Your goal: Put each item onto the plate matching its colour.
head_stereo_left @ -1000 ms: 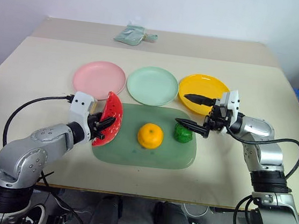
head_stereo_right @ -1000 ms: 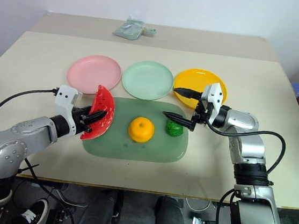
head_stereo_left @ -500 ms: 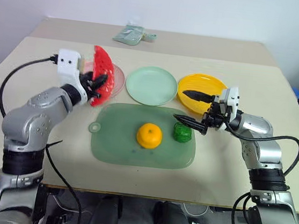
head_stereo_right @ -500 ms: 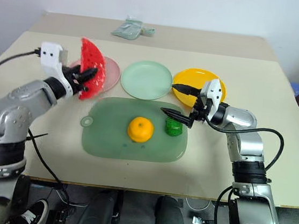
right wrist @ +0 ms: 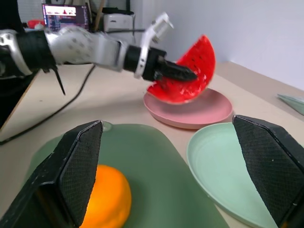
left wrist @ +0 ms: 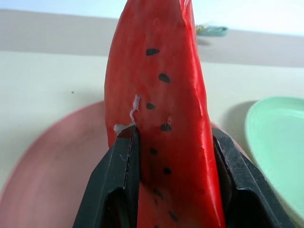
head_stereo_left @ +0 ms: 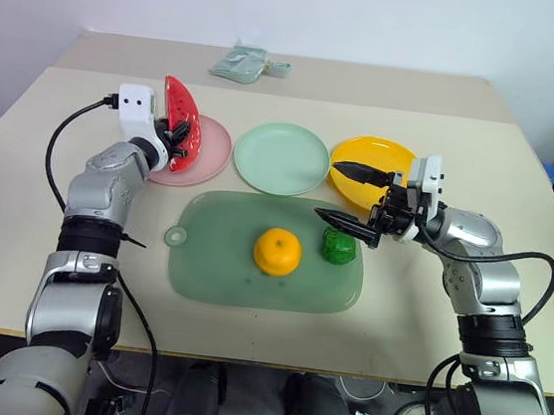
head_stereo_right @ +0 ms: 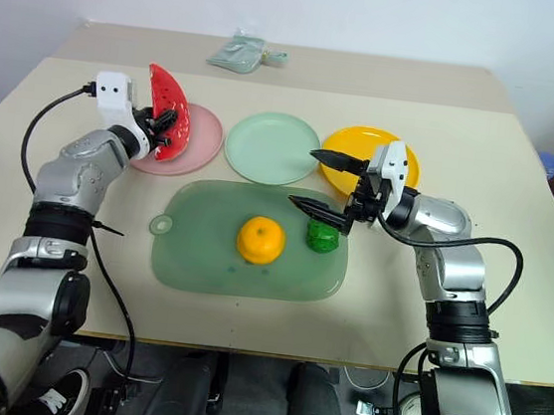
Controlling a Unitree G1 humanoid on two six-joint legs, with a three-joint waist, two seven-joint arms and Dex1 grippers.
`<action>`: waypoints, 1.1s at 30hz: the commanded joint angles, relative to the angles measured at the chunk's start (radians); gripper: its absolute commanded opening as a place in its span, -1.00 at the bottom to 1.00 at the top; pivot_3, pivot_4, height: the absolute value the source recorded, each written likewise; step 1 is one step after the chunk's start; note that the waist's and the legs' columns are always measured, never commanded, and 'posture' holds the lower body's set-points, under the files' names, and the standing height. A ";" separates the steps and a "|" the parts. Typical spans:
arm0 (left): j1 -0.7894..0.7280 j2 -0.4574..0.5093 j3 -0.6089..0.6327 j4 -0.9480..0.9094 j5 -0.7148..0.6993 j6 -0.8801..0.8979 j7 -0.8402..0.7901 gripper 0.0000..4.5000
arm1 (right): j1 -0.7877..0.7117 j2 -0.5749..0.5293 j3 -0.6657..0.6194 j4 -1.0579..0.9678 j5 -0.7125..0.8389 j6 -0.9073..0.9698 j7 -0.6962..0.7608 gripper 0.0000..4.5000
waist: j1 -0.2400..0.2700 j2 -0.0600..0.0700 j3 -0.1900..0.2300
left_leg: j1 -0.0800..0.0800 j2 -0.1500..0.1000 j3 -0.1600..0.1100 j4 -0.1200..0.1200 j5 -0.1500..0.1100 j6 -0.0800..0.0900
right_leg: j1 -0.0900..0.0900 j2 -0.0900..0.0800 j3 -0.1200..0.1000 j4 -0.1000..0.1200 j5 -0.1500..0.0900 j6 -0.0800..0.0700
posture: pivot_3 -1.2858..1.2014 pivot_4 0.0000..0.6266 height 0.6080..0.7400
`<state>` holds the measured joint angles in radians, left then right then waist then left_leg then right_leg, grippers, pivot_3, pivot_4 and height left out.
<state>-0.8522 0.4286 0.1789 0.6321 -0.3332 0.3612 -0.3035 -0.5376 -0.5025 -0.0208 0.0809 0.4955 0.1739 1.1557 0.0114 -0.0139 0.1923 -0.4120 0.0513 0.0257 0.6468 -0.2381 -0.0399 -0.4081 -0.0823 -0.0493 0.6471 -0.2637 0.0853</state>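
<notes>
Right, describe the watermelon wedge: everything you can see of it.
The watermelon wedge is a toy half-disc slice, glossy red like moulded plastic, dotted with small black seeds; a white scuff marks the red face by one fingertip. It stands on edge, tilted, pinched flat between the two black fingers of the left gripper, which is shut on it. It is held above the near-left part of the pink plate, seemingly not resting on it. Its green rind is not clear from these angles.
</notes>
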 commanded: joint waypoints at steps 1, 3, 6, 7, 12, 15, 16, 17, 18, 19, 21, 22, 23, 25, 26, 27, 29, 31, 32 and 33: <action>-0.051 0.003 0.016 0.093 0.029 -0.088 -0.031 -0.43 | -0.002 -0.013 -0.029 -0.040 0.020 0.005 -0.004 1.00 | -0.001 0.000 0.000 | 0.000 0.000 0.000 0.000 0.000 0.000 | 0.000 0.000 0.000 0.000 0.000 0.000 | 0.03 -0.52 1.00; -0.064 0.005 0.014 0.147 0.048 -0.121 -0.033 0.03 | 0.002 -0.018 -0.032 -0.034 0.018 0.003 -0.001 1.00 | -0.001 0.000 0.000 | 0.000 0.000 0.000 0.000 0.000 0.000 | 0.000 0.000 0.000 0.000 0.000 0.000 | 0.03 -0.52 1.00; -0.078 0.004 0.014 0.186 0.060 -0.160 -0.052 0.65 | 0.012 -0.028 -0.037 -0.022 0.015 -0.005 0.008 1.00 | 0.000 0.000 0.000 | 0.000 0.000 0.000 0.000 0.000 0.000 | 0.000 0.000 0.000 0.000 0.000 0.000 | 0.03 -0.52 1.00; -0.084 0.002 0.021 0.190 0.057 -0.174 -0.055 0.87 | 0.014 -0.032 -0.040 -0.011 0.011 -0.015 0.011 1.00 | 0.000 0.000 0.000 | 0.000 0.000 0.000 0.000 0.000 0.000 | 0.000 0.000 0.000 0.000 0.000 0.000 | 0.03 -0.52 1.00; -0.083 0.011 0.027 0.119 0.051 -0.155 -0.078 0.98 | 0.025 -0.039 -0.048 0.005 0.004 -0.039 0.015 1.00 | 0.000 0.000 0.000 | 0.000 0.000 0.000 0.000 0.000 0.000 | 0.000 0.000 0.000 0.000 0.000 0.000 | 0.03 -0.52 1.00; -0.052 0.015 0.032 -0.003 0.025 -0.093 -0.108 0.98 | 0.033 -0.042 -0.052 -0.010 0.002 -0.040 0.008 1.00 | 0.000 0.000 0.000 | 0.000 0.000 0.000 0.000 0.000 0.000 | 0.000 0.000 0.000 0.000 0.000 0.000 | 0.03 -0.52 1.00; -0.036 0.016 0.033 -0.058 0.011 -0.066 -0.122 0.98 | 0.035 -0.043 -0.053 -0.019 0.002 -0.038 0.003 1.00 | -0.001 0.000 0.000 | 0.000 0.000 0.000 0.000 0.000 0.000 | 0.000 0.000 0.000 0.000 0.000 0.000 | 0.03 -0.52 1.00; -0.023 0.016 0.036 -0.109 -0.004 -0.037 -0.133 0.98 | 0.036 -0.044 -0.053 -0.025 0.003 -0.035 -0.001 1.00 | -0.001 0.000 0.000 | 0.000 0.000 0.000 0.000 0.000 0.000 | 0.000 0.000 0.000 0.000 0.000 0.000 | 0.03 -0.52 1.00; -0.012 0.018 0.041 -0.160 -0.022 -0.002 -0.140 0.98 | 0.038 -0.045 -0.053 -0.034 0.004 -0.031 -0.006 1.00 | -0.002 0.000 0.000 | 0.000 0.000 0.000 0.000 0.000 0.000 | 0.000 0.000 0.000 0.000 0.000 0.000 | 0.03 -0.52 1.00; -0.004 0.019 0.045 -0.192 -0.033 0.021 -0.142 0.98 | 0.037 -0.045 -0.053 -0.037 0.005 -0.028 -0.009 1.00 | -0.002 0.000 0.000 | 0.000 0.000 0.000 0.000 0.000 0.000 | 0.000 0.000 0.000 0.000 0.000 0.000 | 0.03 -0.52 1.00; 0.006 0.031 0.050 -0.257 -0.042 0.051 -0.147 0.98 | 0.037 -0.047 -0.053 -0.057 0.008 -0.017 -0.022 1.00 | -0.002 0.000 0.000 | 0.000 0.000 0.000 0.000 0.000 0.000 | 0.000 0.000 0.000 0.001 0.000 0.000 | 0.03 -0.52 1.00; 0.010 0.039 0.051 -0.292 -0.049 0.066 -0.155 0.98 | 0.037 -0.048 -0.053 -0.071 0.010 -0.009 -0.030 1.00 | -0.002 0.000 0.000 | 0.000 0.000 0.000 0.000 0.000 0.000 | 0.000 0.000 0.000 0.001 0.000 0.000 | 0.03 -0.52 1.00; 0.013 0.046 0.051 -0.321 -0.058 0.077 -0.169 0.98 | 0.037 -0.050 -0.054 -0.081 0.011 -0.003 -0.037 1.00 | -0.002 0.000 0.000 | 0.000 0.000 0.000 0.000 0.000 0.000 | 0.000 0.000 0.000 0.001 0.000 0.000 | 0.03 -0.52 1.00; 0.015 0.053 0.048 -0.351 -0.064 0.086 -0.186 0.98 | 0.033 -0.052 -0.054 -0.092 0.014 0.008 -0.045 1.00 | -0.001 0.000 0.000 | 0.000 0.000 0.000 0.000 0.000 0.000 | 0.000 0.000 0.000 0.001 0.000 0.000 | 0.03 -0.52 1.00; 0.018 0.051 0.045 -0.368 -0.080 0.073 -0.224 0.98 | 0.030 -0.055 -0.055 -0.097 0.013 0.011 -0.046 1.00 | -0.001 0.000 0.000 | 0.000 0.000 0.000 0.000 0.000 0.000 | 0.000 0.000 0.000 0.001 0.000 0.000 | 0.03 -0.52 1.00; 0.024 0.054 0.040 -0.390 -0.100 0.079 -0.264 0.98 | 0.027 -0.059 -0.057 -0.101 0.017 0.018 -0.046 1.00 | 0.000 0.000 0.000 | 0.000 0.000 0.000 0.000 0.000 0.000 | 0.000 0.000 0.000 0.001 0.000 0.000 | 0.03 -0.52 1.00; 0.036 0.064 0.026 -0.428 -0.116 0.096 -0.316 0.98 | 0.022 -0.069 -0.065 -0.107 0.025 0.031 -0.046 1.00 | 0.002 0.000 0.000 | 0.000 0.000 0.000 0.001 0.000 0.000 | 0.000 0.000 0.000 0.001 0.000 0.000 | 0.03 -0.52 1.00; 0.047 0.066 0.026 -0.455 -0.141 0.117 -0.353 0.98 | 0.025 -0.082 -0.071 -0.113 0.029 0.041 -0.041 1.00 | 0.001 0.000 0.000 | 0.000 0.000 0.000 0.001 0.000 0.000 | 0.000 0.000 0.000 0.000 0.000 0.000 | 0.03 -0.52 1.00; 0.058 0.071 0.021 -0.475 -0.153 0.121 -0.387 0.98 | 0.029 -0.091 -0.074 -0.117 0.033 0.047 -0.036 1.00 | 0.000 0.000 0.000 | 0.000 0.000 0.000 0.001 0.000 0.000 | 0.000 0.000 0.000 0.001 0.000 0.000 | 0.03 -0.52 1.00; 0.073 0.080 0.010 -0.499 -0.171 0.128 -0.438 0.98 | 0.032 -0.101 -0.077 -0.120 0.037 0.055 -0.032 1.00 | 0.000 0.000 0.000 | 0.000 0.000 0.000 0.000 0.000 0.000 | 0.000 0.000 0.000 0.001 0.000 0.000 | 0.03 -0.52 1.00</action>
<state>-0.7844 0.4854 0.1967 0.1957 -0.4657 0.4820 -0.6759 -0.4954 -0.5842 -0.0614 -0.0012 0.5042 0.2221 1.1164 0.0113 -0.0143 0.1926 -0.4119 0.0514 0.0255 0.6472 -0.2380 -0.0400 -0.4078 -0.0824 -0.0492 0.6478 -0.2635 0.0856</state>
